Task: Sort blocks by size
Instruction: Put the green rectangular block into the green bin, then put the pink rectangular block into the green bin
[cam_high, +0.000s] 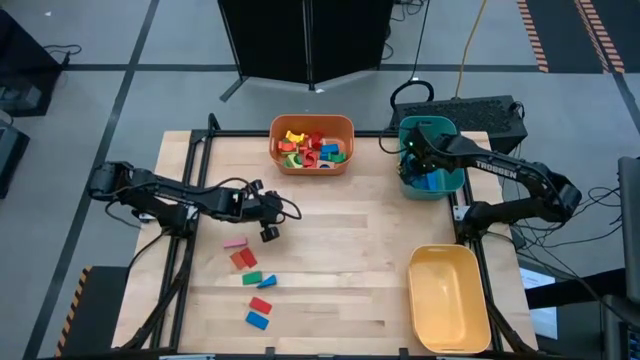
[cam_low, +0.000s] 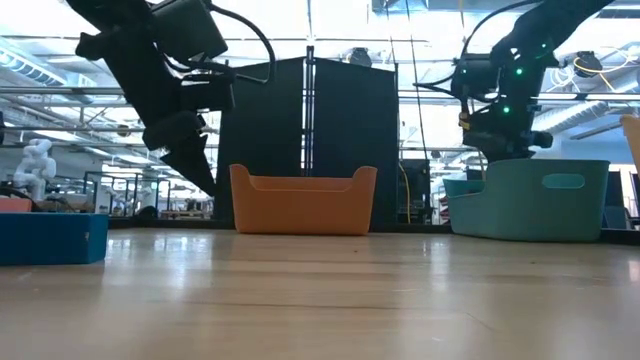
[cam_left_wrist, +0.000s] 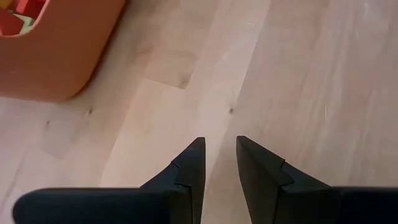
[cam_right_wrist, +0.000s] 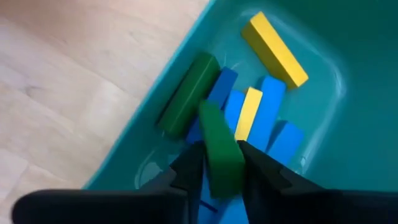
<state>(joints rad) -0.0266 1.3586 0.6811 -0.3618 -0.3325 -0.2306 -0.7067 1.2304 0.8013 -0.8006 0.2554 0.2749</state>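
My right gripper (cam_right_wrist: 219, 163) reaches down into the teal bin (cam_high: 452, 181), shut on a green block (cam_right_wrist: 219, 146). Under it in the bin lie another green block (cam_right_wrist: 185, 94), two yellow blocks (cam_right_wrist: 274, 41) and some blue blocks (cam_right_wrist: 272, 118). My left gripper (cam_left_wrist: 220, 157) hangs over bare wood left of centre, fingers a little apart with nothing between them. Just nearer than it, pink (cam_high: 235, 242), red (cam_high: 243, 259), green (cam_high: 252, 278) and blue (cam_high: 258, 320) blocks lie flat on the table. The orange bin (cam_high: 277, 152) holds several mixed blocks. My right gripper pinches the green block between its two fingers, on its two long sides (cam_right_wrist: 227, 167). The fingers slant steeply down into the teal bin, and the block lies along them. Its free end (cam_right_wrist: 209, 112) sticks out past the fingertips over the blocks below; whether it touches them I cannot tell.
A yellow bin (cam_high: 416, 300) stands at the table's near right. The orange bin stands at the far middle and the teal bin at the far right. Bare wood stretches across the table's middle. A blue block (cam_low: 50, 238) shows close in the low view.
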